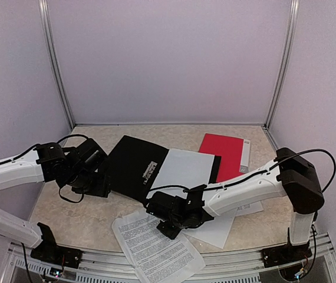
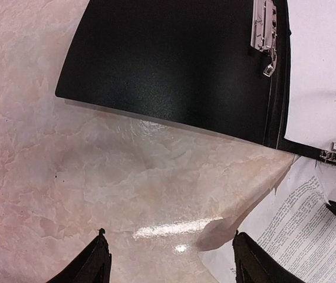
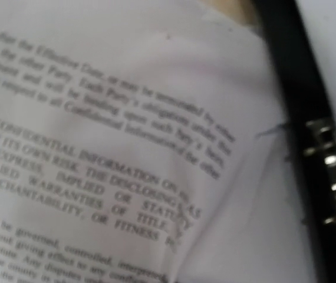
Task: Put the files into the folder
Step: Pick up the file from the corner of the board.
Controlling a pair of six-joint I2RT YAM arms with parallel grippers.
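The black folder [image 1: 134, 165] lies open mid-table with a blank white sheet [image 1: 183, 168] on its right half. A printed file sheet [image 1: 156, 244] lies at the front, and a blank one [image 1: 215, 231] is under the right arm. My right gripper [image 1: 171, 225] is down at the printed sheet's upper right corner. In the right wrist view that sheet [image 3: 97, 147] fills the frame, buckled into a crease, and hides my fingers; the gripper is shut on it. My left gripper [image 2: 171, 262] hangs open over bare table beside the folder cover [image 2: 168, 59], with a curled sheet corner [image 2: 227, 236] by its right finger.
A red folder [image 1: 224, 154] lies at the back right. The black folder's metal ring clip [image 2: 263, 29] runs along its spine. Grey booth walls close in the table [image 1: 85, 224] at the back and sides. The left arm's body [image 1: 73, 168] sits against the folder's left edge.
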